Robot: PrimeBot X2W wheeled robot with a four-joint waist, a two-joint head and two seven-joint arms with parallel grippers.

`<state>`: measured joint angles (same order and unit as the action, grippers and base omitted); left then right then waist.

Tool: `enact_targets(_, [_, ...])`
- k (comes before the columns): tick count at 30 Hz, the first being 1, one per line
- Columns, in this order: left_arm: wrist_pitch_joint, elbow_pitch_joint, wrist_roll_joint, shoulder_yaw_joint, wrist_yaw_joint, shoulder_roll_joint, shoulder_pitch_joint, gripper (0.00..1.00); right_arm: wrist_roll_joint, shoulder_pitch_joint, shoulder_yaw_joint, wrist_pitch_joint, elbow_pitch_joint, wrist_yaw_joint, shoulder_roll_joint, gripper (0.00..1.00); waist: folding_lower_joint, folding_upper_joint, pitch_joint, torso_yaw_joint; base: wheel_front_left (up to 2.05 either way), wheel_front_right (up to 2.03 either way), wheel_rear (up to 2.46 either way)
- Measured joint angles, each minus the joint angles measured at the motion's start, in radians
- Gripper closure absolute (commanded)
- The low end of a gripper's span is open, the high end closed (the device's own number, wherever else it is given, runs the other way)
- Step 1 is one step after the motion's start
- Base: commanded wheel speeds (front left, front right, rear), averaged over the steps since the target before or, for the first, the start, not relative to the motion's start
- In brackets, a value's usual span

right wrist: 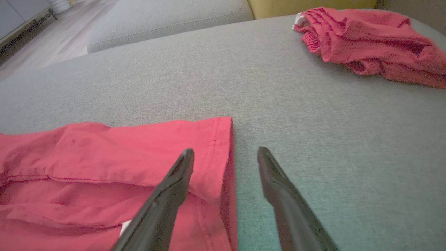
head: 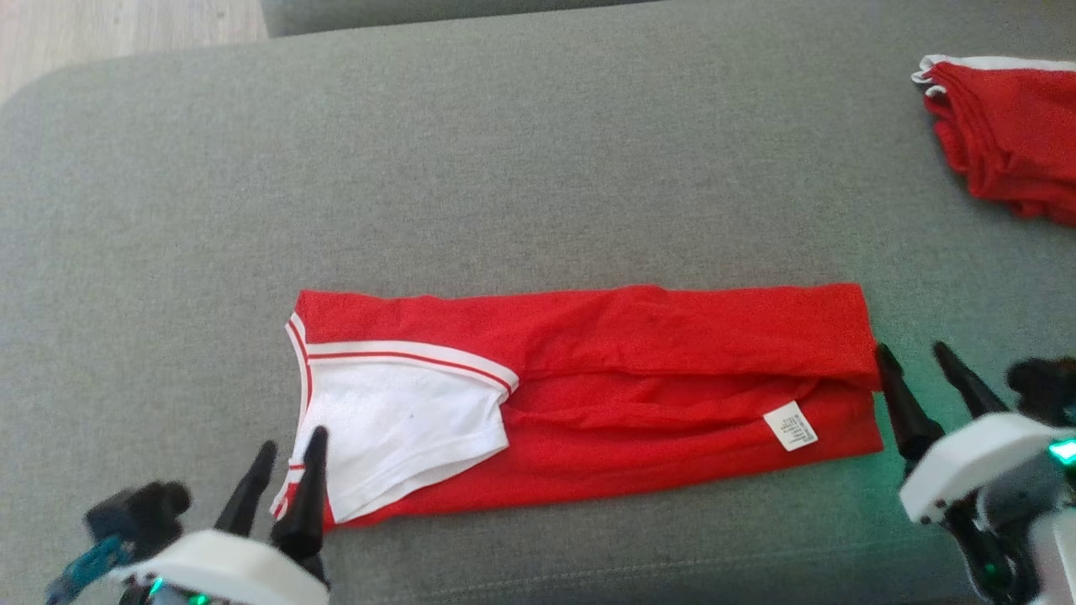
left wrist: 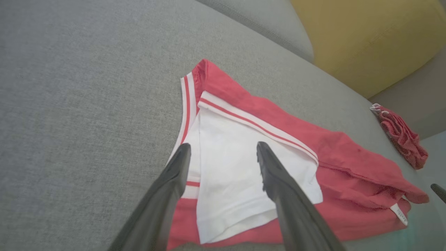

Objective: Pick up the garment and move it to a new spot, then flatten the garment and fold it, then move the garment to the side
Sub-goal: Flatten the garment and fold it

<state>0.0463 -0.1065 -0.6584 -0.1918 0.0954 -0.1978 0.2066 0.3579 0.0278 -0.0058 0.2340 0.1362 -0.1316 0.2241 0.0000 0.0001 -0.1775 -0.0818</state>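
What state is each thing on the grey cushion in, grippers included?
red garment, folded into a long strip, lying flat
white sleeve, folded over onto the red body
second red garment, bunched up, apart at the far right
left gripper, open, holding nothing
right gripper, open, holding nothing

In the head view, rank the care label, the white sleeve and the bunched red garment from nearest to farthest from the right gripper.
1. care label, just left of the right gripper, at the folded garment's near right corner.
2. bunched red garment, beyond the gripper, far right.
3. white sleeve, at the folded garment's left end.
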Motion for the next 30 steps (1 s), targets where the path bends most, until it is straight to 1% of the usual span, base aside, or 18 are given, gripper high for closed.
enact_targets(5, [-0.058,-0.05,0.004,0.015,0.003,0.007,0.05,0.0,-0.009,-0.054,-0.072,-0.005,-0.059,0.0,-0.035,0.0,0.0,0.0,0.023,0.002,0.0,0.0,0.0])
enact_targets(8, [-0.089,-0.05,0.033,0.015,0.011,0.01,0.042,0.0,-0.021,-0.054,-0.08,0.005,-0.065,0.0,-0.052,0.0,0.0,0.0,0.034,0.001,0.0,0.0,0.0])
enact_targets(11, [-0.116,-0.043,0.054,0.009,0.012,0.018,0.014,0.0,-0.027,-0.045,-0.075,0.043,-0.052,0.0,-0.063,0.0,0.0,0.0,0.042,0.0,0.0,0.0,0.0])
enact_targets(13, [-0.13,-0.028,0.074,0.002,0.021,0.023,-0.007,0.0,-0.037,-0.02,-0.067,0.069,-0.017,0.0,-0.065,0.0,0.0,0.0,0.045,-0.001,0.0,0.0,0.0])
enact_targets(15, [-0.14,-0.016,0.089,-0.005,0.021,0.028,-0.018,0.0,-0.043,0.011,-0.063,0.088,0.024,0.0,-0.067,0.0,0.0,0.0,0.046,0.0,0.0,0.0,0.0])
enact_targets(16, [-0.14,-0.016,0.089,-0.005,0.021,0.028,-0.018,0.0,-0.043,0.011,-0.063,0.088,0.024,0.0,-0.067,0.0,0.0,0.0,0.046,0.0,0.0,0.0,0.0])
enact_targets(20, [-0.155,0.005,0.094,-0.028,0.028,0.048,-0.028,0.0,-0.071,0.083,-0.055,0.132,0.114,0.0,-0.065,0.0,0.0,0.0,0.041,0.008,0.0,0.0,0.0])
enact_targets(25, [-0.172,0.019,0.096,-0.029,0.028,0.051,-0.029,0.0,-0.088,0.146,-0.024,0.202,0.215,0.0,-0.052,0.0,0.0,0.0,0.033,0.031,0.0,0.0,0.0])
enact_targets(30, [-0.188,0.036,0.095,-0.03,0.028,0.055,-0.033,0.0,-0.094,0.171,-0.016,0.245,0.283,0.0,-0.044,0.0,0.0,0.0,0.025,0.055,0.0,0.0,0.0])
